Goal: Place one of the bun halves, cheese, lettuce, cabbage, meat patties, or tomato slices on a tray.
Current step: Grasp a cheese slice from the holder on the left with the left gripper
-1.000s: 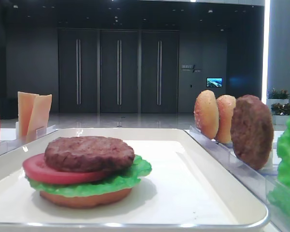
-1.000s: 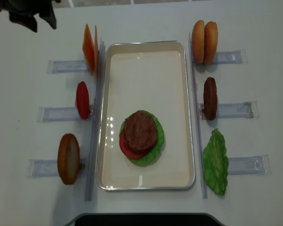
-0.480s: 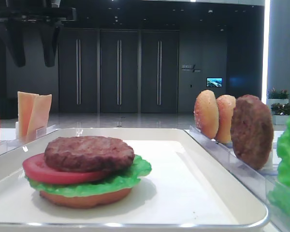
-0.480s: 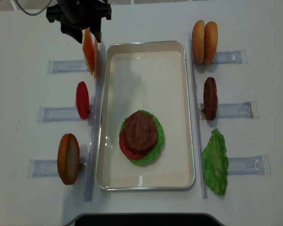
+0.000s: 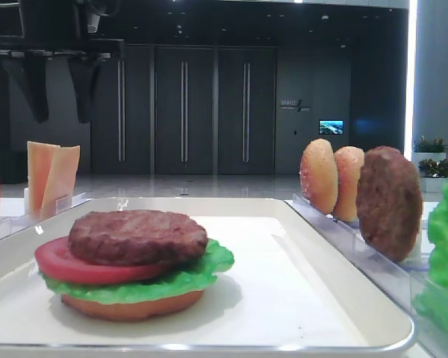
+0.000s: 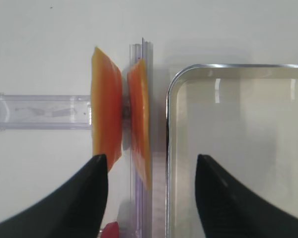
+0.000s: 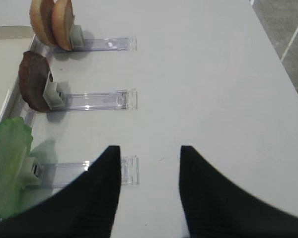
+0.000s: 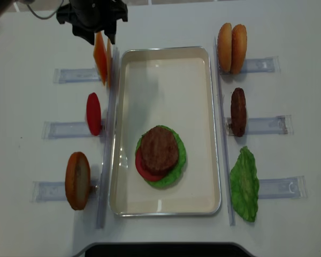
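buns (image 8: 231,40): 4, counting the stack's base
patties (image 8: 238,111): 2
tomato (image 8: 93,113): 2
lettuce (image 8: 244,183): 2
cheese (image 8: 100,57): 2
tray (image 8: 166,209): 1

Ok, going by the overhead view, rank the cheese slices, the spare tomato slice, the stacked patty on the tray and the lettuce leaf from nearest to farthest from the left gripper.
1. Cheese slices: directly under the left gripper, top left.
2. Tomato slice: left of the tray, mid-height.
3. Stacked patty: on the tray, lower middle.
4. Lettuce leaf: right of the tray, bottom.
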Action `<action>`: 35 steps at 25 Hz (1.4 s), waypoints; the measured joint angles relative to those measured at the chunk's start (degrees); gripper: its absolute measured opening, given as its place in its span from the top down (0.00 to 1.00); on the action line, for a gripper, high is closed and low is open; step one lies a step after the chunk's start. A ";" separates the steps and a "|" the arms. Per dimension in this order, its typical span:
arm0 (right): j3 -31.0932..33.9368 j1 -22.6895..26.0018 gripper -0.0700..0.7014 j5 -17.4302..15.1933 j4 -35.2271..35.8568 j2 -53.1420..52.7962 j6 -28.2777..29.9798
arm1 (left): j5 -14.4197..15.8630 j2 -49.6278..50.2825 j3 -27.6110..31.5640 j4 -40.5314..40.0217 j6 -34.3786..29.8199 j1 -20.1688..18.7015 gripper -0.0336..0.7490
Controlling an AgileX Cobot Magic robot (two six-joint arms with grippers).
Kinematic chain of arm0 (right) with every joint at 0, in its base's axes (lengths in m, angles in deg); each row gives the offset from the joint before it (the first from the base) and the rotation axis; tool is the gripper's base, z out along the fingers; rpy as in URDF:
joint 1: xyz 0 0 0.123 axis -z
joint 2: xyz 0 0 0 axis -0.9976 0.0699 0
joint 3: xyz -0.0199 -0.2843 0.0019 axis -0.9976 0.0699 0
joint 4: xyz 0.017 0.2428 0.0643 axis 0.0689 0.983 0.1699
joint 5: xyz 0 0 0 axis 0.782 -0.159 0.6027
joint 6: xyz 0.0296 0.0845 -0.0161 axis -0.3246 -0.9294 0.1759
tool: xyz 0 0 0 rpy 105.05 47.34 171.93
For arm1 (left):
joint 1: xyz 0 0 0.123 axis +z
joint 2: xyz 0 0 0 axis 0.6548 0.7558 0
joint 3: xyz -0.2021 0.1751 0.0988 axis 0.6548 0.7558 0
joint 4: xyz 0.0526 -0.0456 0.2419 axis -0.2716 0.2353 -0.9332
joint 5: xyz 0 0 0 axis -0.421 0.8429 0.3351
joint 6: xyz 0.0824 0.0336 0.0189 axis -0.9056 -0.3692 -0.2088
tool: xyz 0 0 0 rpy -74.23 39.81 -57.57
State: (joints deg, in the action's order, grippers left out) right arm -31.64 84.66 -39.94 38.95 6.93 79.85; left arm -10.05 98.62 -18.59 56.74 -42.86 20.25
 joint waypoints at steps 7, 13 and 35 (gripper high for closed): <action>0.00 0.00 0.55 0.00 0.00 0.00 0.00 | -1.14 3.03 -0.94 -0.84 1.01 0.00 0.41; 0.00 0.00 0.55 0.00 0.00 0.00 0.00 | -1.45 5.32 -0.94 -2.91 1.64 0.00 0.41; 0.00 0.00 0.55 0.00 0.00 0.00 0.06 | -2.86 8.05 -1.10 -4.71 2.48 0.00 0.46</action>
State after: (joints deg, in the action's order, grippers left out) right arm -31.64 84.66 -39.94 38.95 6.93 79.91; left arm -12.91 106.67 -19.69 52.03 -40.38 20.25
